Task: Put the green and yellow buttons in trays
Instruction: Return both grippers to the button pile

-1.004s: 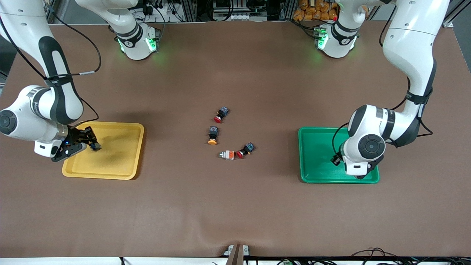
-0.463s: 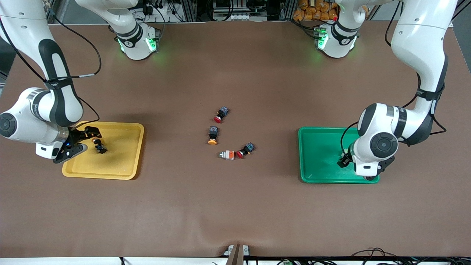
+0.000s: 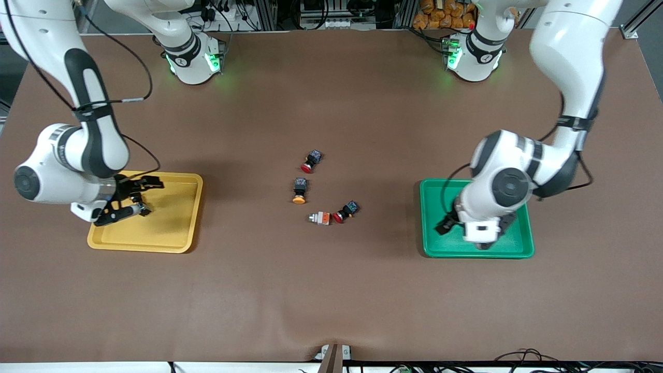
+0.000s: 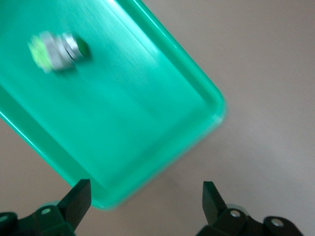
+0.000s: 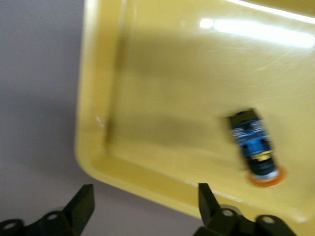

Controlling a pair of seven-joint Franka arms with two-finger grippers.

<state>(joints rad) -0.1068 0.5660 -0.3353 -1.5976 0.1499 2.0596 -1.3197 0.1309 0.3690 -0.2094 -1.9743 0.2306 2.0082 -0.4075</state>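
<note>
Mid-table, remaining yellow button (image 3: 299,190) lies on its side beside red ones; light, rigid, rolls easily, so pinch the square black body. Other yellow button (image 5: 255,145) in yellow tray (image 3: 181,243), green button (image 4: 58,50) in green tray (image 3: 430,248). Left gripper (image 4: 142,209) and right gripper (image 5: 142,209) spread wide, empty, over their trays.

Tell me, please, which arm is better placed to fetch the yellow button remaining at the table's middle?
Probably the right: the yellow button belongs in the yellow tray, where the right tool hovers open. The left tool is open over the green tray.
</note>
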